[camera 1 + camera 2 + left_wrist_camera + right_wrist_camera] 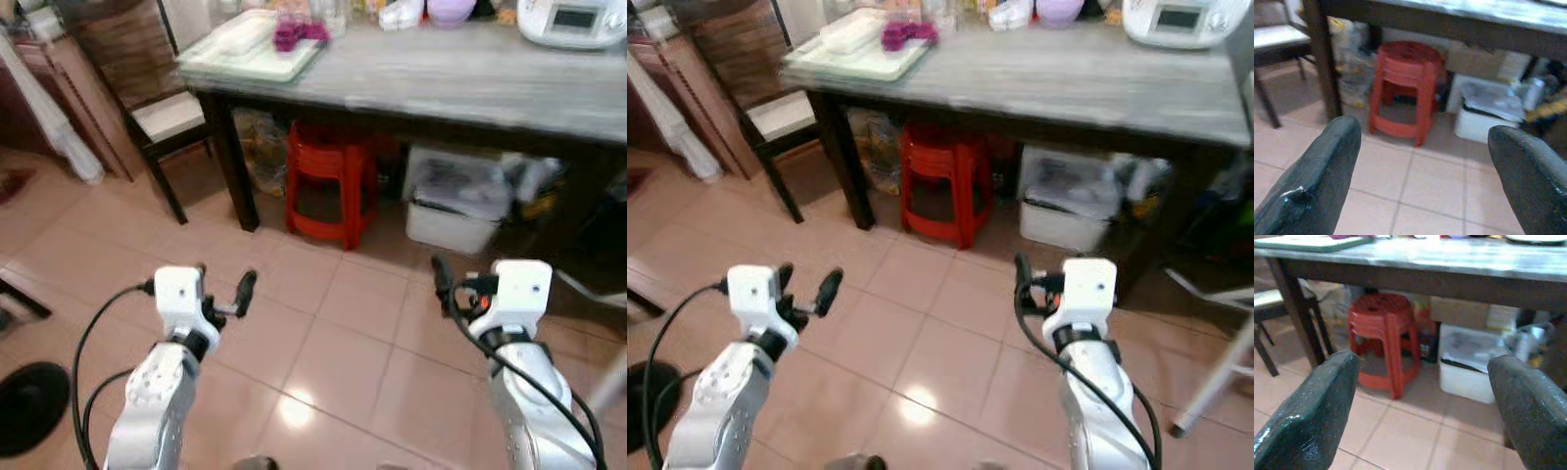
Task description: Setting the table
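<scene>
While both pincers gape, table (470, 78) runs crosswise, tray (257, 61) aboard

No text, label, brand or number can be read anywhere here. The white appliance (573, 22) at the far right end of the table (470, 78) has a grey display panel on its front (too blurred to make out any figures). The packages under the table, beside the red stool (328, 181), show no legible print.
</scene>
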Controlling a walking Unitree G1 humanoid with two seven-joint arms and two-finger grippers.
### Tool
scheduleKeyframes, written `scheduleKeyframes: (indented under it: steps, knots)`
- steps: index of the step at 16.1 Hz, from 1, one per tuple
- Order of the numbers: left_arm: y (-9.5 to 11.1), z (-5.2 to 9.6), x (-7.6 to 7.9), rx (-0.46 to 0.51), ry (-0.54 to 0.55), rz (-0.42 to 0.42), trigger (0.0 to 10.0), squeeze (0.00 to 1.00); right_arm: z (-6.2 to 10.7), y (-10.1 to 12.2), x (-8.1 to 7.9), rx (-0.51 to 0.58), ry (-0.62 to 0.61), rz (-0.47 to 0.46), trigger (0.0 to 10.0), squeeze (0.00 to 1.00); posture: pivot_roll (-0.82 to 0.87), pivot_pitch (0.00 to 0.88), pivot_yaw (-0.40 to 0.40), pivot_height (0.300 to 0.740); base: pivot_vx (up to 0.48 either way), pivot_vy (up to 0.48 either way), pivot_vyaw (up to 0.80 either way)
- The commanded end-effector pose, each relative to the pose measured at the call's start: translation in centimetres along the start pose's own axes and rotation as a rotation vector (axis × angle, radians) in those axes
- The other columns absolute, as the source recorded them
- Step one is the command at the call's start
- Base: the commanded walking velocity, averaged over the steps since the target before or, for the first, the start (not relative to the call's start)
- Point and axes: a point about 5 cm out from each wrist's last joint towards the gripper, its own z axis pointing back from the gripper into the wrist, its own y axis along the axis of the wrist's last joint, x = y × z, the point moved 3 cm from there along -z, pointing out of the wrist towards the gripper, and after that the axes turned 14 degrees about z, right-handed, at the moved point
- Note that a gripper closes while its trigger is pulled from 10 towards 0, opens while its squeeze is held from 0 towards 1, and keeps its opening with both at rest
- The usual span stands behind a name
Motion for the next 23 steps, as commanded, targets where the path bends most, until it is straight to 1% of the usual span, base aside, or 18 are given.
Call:
scheduleKeyframes:
  steps: [1,2,6,9,11,15,19,23]
  knots:
    - [0.4,0.0,0.0,0.007,-0.002,-0.001,10.0,0.0,0.0,0.6,-0.3,0.015,0.011,0.0,10.0,0.0,-0.15,0.148,0.05,0.74,0.0,0.0,-0.8]
    - [0.4,0.0,0.0,0.005,-0.009,0.002,10.0,0.0,0.0,0.5,-0.2,0.013,0.01,-0.004,10.0,0.0,-0.14,0.146,0.046,0.74,0.0,0.0,-0.58]
    - [0.6,0.1,0.1,-0.005,-0.029,0.004,10.0,0.0,0.0,0.6,-0.4,0.006,0.014,-0.007,10.0,0.0,-0.14,0.145,0.051,0.74,0.0,-0.288,-0.55]
    - [0.9,-0.2,0.6,0.001,-0.041,0.006,10.0,0.0,0.0,0.8,-0.3,0.013,0.015,-0.011,10.0,0.0,-0.15,0.146,0.052,0.74,0.0,-0.364,0.0]
    - [1.3,-0.2,0.9,0.008,-0.055,0.008,10.0,0.0,-0.1,1.3,-0.8,0.028,0.033,-0.009,10.0,0.0,-0.14,0.151,0.051,0.74,0.0,-0.435,0.0]
    - [1.1,-0.1,0.9,0.003,-0.054,0.017,10.0,0.0,-0.1,1.3,-1.0,0.025,0.046,-0.011,10.0,0.0,-0.14,0.155,0.047,0.74,0.0,-0.465,0.0]
    - [1.1,-0.2,1.1,-0.001,-0.06,0.022,10.0,0.0,-0.3,1.5,-1.2,0.028,0.054,-0.013,10.0,0.0,-0.15,0.156,0.044,0.74,0.0,-0.464,-0.74]
    - [1.4,-0.5,1.2,0.003,-0.064,0.016,10.0,0.0,-0.6,1.8,-1.2,0.037,0.055,-0.013,10.0,0.0,-0.15,0.156,0.047,0.74,0.0,-0.464,0.0]
